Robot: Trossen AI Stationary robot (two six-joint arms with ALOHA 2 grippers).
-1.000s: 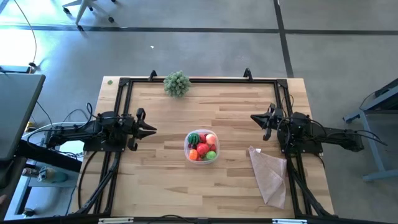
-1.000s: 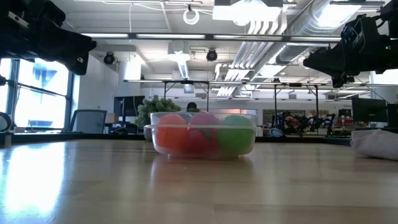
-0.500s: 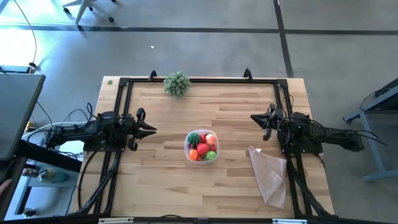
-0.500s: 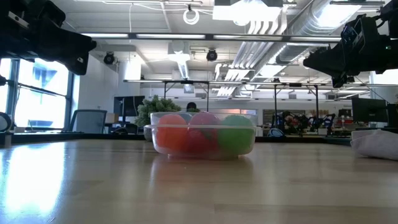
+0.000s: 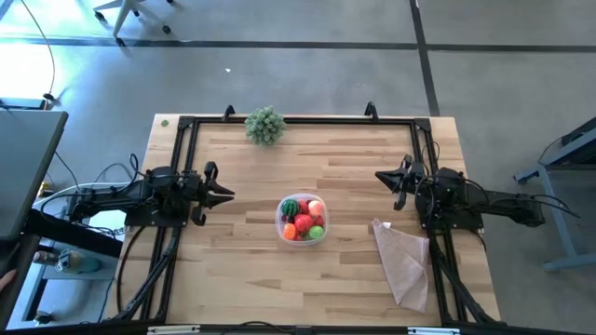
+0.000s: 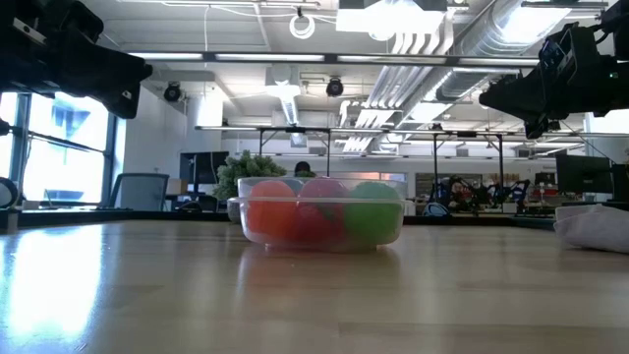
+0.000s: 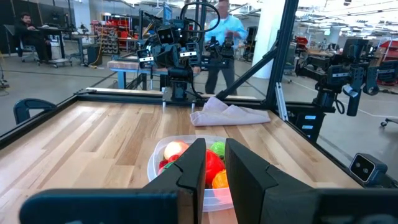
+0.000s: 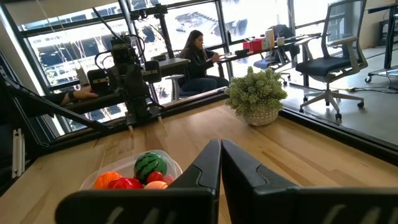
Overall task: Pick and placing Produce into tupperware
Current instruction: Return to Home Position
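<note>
Sitting upright, tupperware (image 5: 278, 221) holds produce (image 5: 303, 224); left end effector (image 5: 227, 194) barely parted, right end effector (image 5: 380, 175) pressed together.

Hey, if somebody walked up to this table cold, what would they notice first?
The clear tupperware at the table's middle, heaped with bright red, orange and green produce, draws the eye first. The left gripper and right gripper hang at either side of it, pointing inward and holding nothing. A bushy grey-green plant sits at the far edge, and a tan cloth lies beside the right arm.
</note>
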